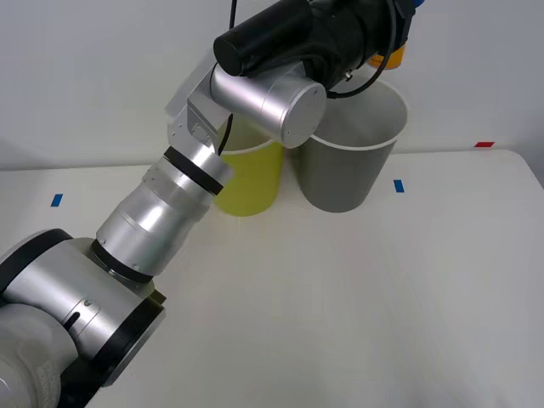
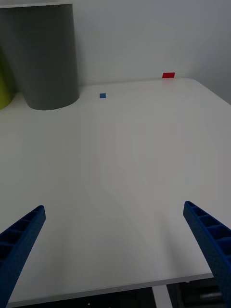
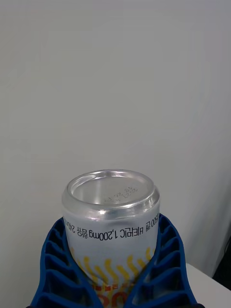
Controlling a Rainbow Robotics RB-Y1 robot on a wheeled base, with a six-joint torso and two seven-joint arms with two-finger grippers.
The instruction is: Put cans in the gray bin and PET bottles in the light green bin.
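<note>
My left gripper (image 3: 111, 250) is shut on a silver can (image 3: 110, 211) with orange and yellow print, its blue fingers (image 3: 53, 260) wrapping both sides. In the front view the left arm reaches up and across, holding the can (image 1: 387, 58) above the far rim of the gray bin (image 1: 348, 174). The light green bin (image 1: 251, 183) stands just left of the gray bin, partly behind the arm. My right gripper (image 2: 114, 207) is open over bare table, with the gray bin (image 2: 48, 57) far ahead and a sliver of the light green bin (image 2: 4, 89) beside it.
The white table (image 1: 357, 289) carries small tape marks: blue (image 1: 398, 185), blue (image 1: 56, 201) and red (image 1: 484, 144). The left arm's silver elbow (image 1: 268, 98) hangs over the light green bin. A white wall stands behind the bins.
</note>
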